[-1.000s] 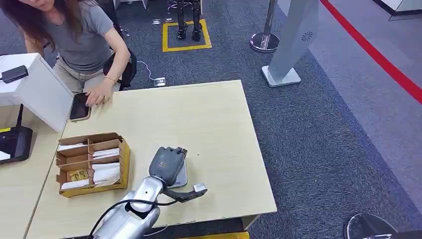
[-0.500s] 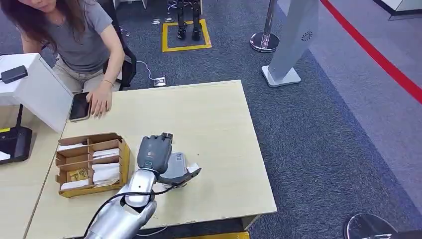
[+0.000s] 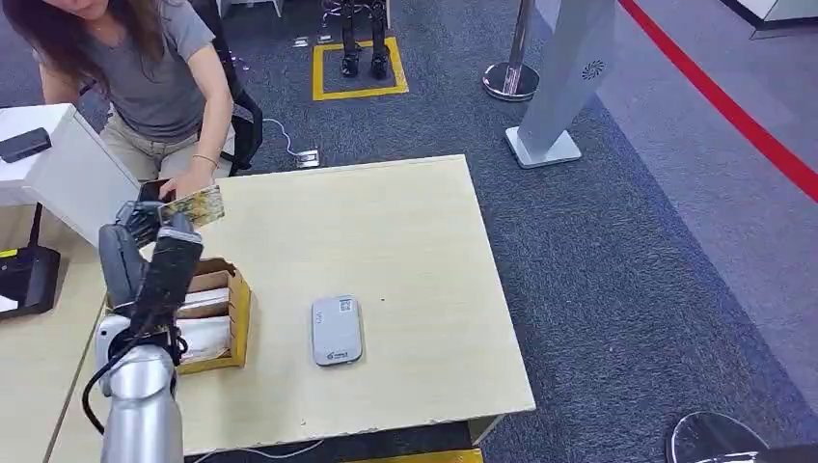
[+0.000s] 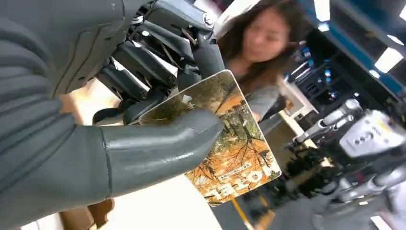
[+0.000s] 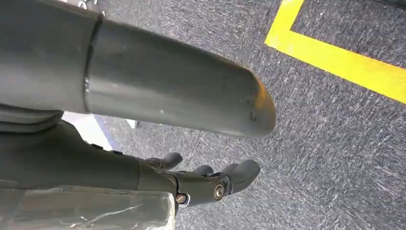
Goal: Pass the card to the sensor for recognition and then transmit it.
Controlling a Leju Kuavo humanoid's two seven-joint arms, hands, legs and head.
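Grey plastic fingers and a thick thumb of the left hand (image 3: pixel 145 265) are closed on the card (image 3: pixel 193 205), which is pinched at one end while its printed orange-and-green face (image 4: pixel 230 143) projects free beyond the thumb. The card is held raised above the cardboard box (image 3: pixel 214 289) of paper slips, near the far-left corner of the wooden table (image 3: pixel 415 241), close to a person's hand (image 3: pixel 178 183) resting there by a dark phone. The sensor (image 3: pixel 337 330), a flat grey pad, lies on the table well apart from the card. The card is judged to be thin, light and stiff, with a glossy face that may slip between smooth fingertips; it is best gripped near one short edge, as it is here, so that the free end can be taken by the person. The right hand (image 5: pixel 210 184) is seen hanging above the carpeted floor with its fingers curled inward and nothing held in them.
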